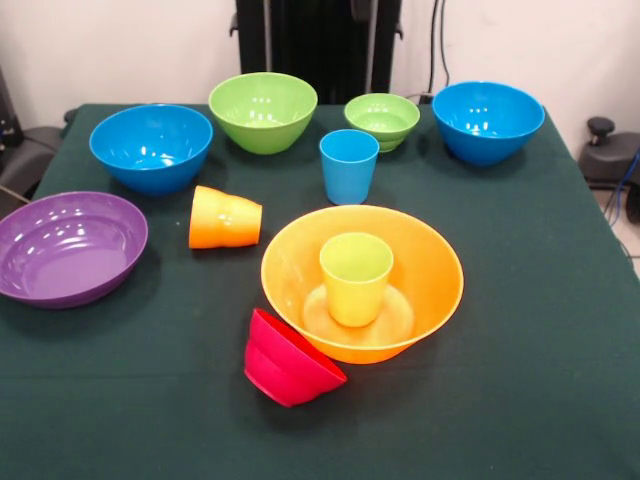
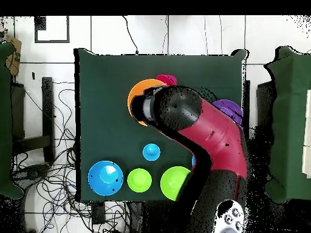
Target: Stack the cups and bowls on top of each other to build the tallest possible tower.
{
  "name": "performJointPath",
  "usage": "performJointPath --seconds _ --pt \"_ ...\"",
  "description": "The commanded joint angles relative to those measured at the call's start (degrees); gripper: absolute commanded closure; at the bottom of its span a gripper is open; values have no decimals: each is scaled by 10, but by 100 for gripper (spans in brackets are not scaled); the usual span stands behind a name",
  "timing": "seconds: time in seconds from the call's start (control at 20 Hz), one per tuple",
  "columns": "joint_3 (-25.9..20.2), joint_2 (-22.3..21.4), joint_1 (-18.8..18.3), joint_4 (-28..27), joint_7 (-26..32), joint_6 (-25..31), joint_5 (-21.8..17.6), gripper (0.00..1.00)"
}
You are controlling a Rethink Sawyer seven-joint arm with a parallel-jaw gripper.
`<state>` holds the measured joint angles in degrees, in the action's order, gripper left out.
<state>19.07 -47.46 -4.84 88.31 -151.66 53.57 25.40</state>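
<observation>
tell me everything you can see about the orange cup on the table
The orange cup is a small, glossy, plastic-looking tumbler lying on its side on the green tablecloth. Its wider mouth points toward the blue bowl and purple bowl side of the front view, and its narrower base faces the big orange bowl. A faint step runs around its wall. It looks empty as far as can be seen and touches nothing but the cloth. The arm hides it in the overhead view.

a lime green cup (image 1: 356,277) in a yellow-orange bowl (image 1: 420,250), a red bowl (image 1: 288,362), a purple bowl (image 1: 68,246), a dark green tablecloth (image 1: 540,330).
</observation>
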Motion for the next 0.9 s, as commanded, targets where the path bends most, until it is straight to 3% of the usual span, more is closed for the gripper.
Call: performJointPath --seconds 0.05,0.4,0.9 --pt "-14 -44 -38 37 65 45 -59 0" --pt "-19 -93 -73 92 124 37 -101 0" --pt "-72 -145 -135 168 260 2 -166 0"
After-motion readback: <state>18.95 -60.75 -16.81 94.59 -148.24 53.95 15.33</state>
